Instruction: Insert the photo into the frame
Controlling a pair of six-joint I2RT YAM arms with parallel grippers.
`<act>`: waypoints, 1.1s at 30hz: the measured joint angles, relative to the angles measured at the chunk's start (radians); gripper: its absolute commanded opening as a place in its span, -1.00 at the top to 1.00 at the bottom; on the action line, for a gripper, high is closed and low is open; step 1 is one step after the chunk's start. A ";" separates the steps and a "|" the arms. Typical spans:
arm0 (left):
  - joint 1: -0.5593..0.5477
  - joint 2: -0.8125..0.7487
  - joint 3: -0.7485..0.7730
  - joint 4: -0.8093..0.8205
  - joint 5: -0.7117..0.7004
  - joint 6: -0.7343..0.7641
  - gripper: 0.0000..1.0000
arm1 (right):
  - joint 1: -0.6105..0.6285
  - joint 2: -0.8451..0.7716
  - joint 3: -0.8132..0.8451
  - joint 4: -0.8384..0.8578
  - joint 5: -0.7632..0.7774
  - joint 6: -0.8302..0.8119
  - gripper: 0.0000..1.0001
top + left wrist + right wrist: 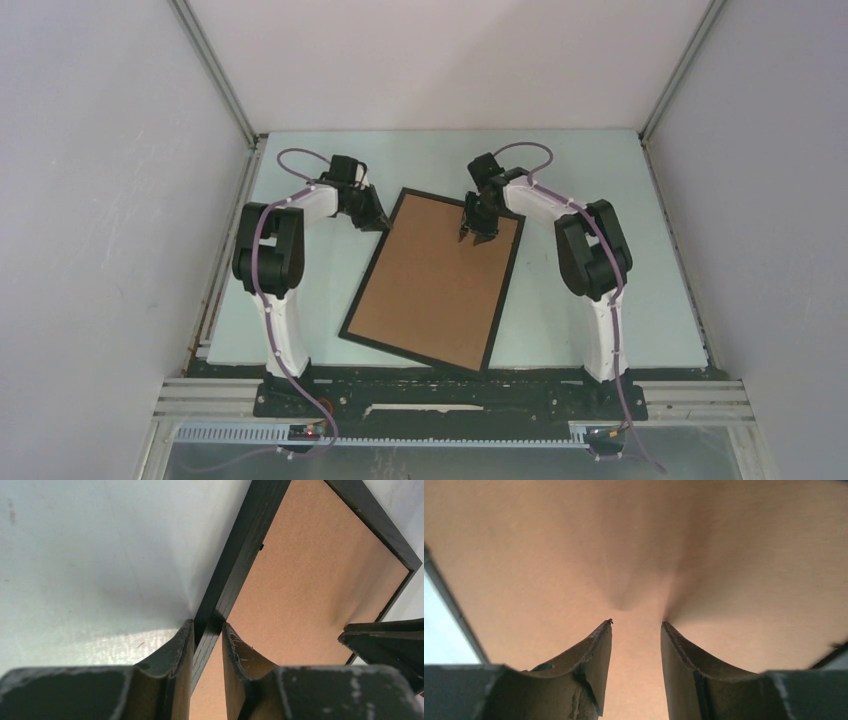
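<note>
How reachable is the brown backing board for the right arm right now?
Probably yes: the right gripper hangs over the backing board inside the frame, fingers apart, nothing in between.

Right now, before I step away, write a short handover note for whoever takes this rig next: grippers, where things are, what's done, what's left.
Grippers: left gripper is part open around the frame, on its left rail near the far corner. The right gripper is open and holds nothing, tips at or just above the brown backing board.
Things: frame lies flat and skewed, and the board fills it. The photo is not in view.
Done: board seated in frame.
Left: confirm the photo is underneath.
</note>
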 measured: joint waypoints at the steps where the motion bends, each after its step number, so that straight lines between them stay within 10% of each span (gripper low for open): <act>1: -0.002 0.002 0.000 0.004 0.009 0.000 0.54 | -0.005 -0.016 -0.038 0.050 -0.050 0.005 0.00; 11: -0.023 0.003 -0.014 0.013 0.051 -0.003 0.48 | -0.092 -0.333 -0.266 0.069 -0.088 -0.016 -0.20; 18: -0.023 0.003 -0.014 0.014 0.051 -0.009 0.48 | -0.208 -0.651 -0.685 0.145 -0.184 -0.012 0.00; 33: -0.023 0.003 -0.016 0.017 0.052 -0.009 0.47 | -0.295 -0.575 -0.899 0.414 -0.385 0.023 0.47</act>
